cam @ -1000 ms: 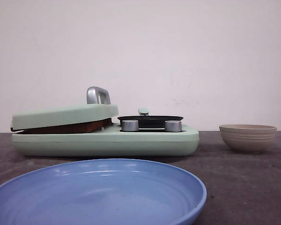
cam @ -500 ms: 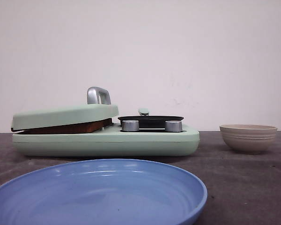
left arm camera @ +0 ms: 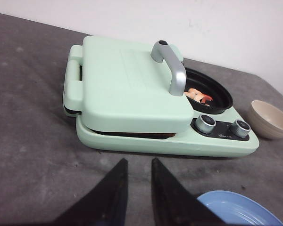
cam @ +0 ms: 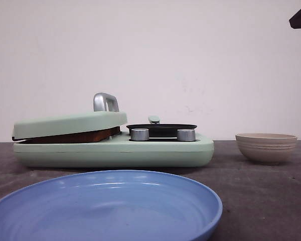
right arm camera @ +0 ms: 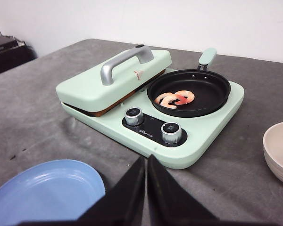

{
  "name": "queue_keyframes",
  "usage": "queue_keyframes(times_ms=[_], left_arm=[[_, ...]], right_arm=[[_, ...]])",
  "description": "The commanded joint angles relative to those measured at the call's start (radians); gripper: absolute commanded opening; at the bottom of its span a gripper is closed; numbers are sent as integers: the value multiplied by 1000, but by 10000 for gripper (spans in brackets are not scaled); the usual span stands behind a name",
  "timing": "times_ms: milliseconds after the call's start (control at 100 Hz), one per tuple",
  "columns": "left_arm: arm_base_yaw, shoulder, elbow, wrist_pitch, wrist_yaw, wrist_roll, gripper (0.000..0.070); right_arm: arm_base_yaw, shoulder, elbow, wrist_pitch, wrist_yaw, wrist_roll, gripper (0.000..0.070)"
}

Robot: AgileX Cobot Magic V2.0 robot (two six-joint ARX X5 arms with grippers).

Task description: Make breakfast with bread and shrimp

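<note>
Centrally in the front view, the bread [cam: 72,136] sits pressed under the green lid [cam: 70,123]; 3 shrimp [right arm camera: 174,99] lie in the black pan [right arm camera: 188,92]. Left gripper [left arm camera: 137,170] slightly parted, right gripper [right arm camera: 145,165] clenched, both empty.

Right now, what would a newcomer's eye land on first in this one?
The mint-green breakfast maker in the middle of the grey table: its sandwich lid sits propped slightly open on browned bread, and beside it the black pan holds pink shrimp. Next, the empty blue plate nearest the robot and the beige bowl off to the right.
</note>
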Motion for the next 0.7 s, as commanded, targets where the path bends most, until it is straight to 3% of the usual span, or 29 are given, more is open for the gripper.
queue_keyframes(times_ms=[0, 100, 180, 690], left_arm=[[-3, 0, 3, 8, -6, -34, 11], [-3, -1, 4, 4, 16, -103, 16], [-3, 0, 4, 5, 13, -105, 16], [-3, 0, 4, 5, 13, -105, 16]], right_arm=[[5, -1, 3, 16, -2, 28, 1], [5, -1, 3, 13, -49, 43, 5], [5, -1, 3, 15, -111, 48, 4], [5, -1, 3, 21, -106, 49, 4]])
